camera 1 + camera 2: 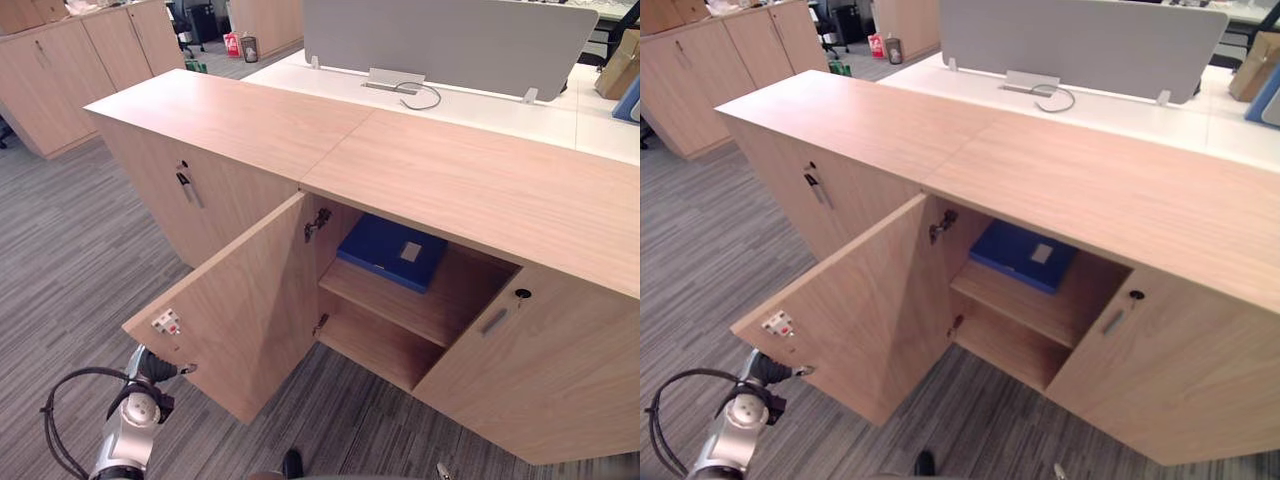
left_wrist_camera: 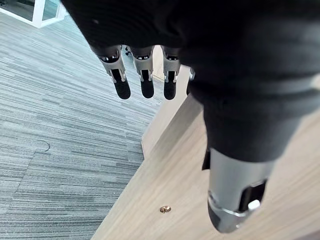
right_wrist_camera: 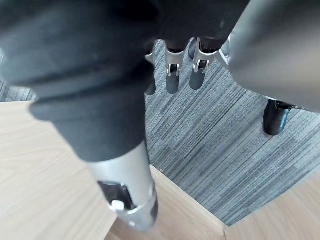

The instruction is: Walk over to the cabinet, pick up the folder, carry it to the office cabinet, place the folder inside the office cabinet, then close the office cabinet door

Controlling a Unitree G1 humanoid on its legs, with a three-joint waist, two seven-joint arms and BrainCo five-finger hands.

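Folder [image 1: 390,250], blue with a pale label, lies flat on the upper shelf [image 1: 400,305] inside the office cabinet, well back from the front edge. It looks set deep enough for the door to swing past it, so the placing step seems done and only the closing remains.

At far left, the left hand [image 1: 152,366] sits low by the free outer edge of the open door [image 1: 240,310], just below the lock plate [image 1: 166,322]. In its wrist view the fingers [image 2: 121,82] hang nearly straight and spread over the carpet [image 1: 60,260], and the thumb lies along the door's wood. The hand holds nothing, and I cannot tell whether it touches the panel. That spot, farthest from the hinge [image 1: 318,222], is probably chosen because a push there turns the door most easily.

The door stands wide, with its inner face towards the camera. Right of the opening, the cabinet's other door [image 1: 540,370] is closed.

The right hand [image 3: 85,65] shows in its wrist view with its fingers [image 3: 172,75] loose and empty above the carpet, beside a pale wood panel.
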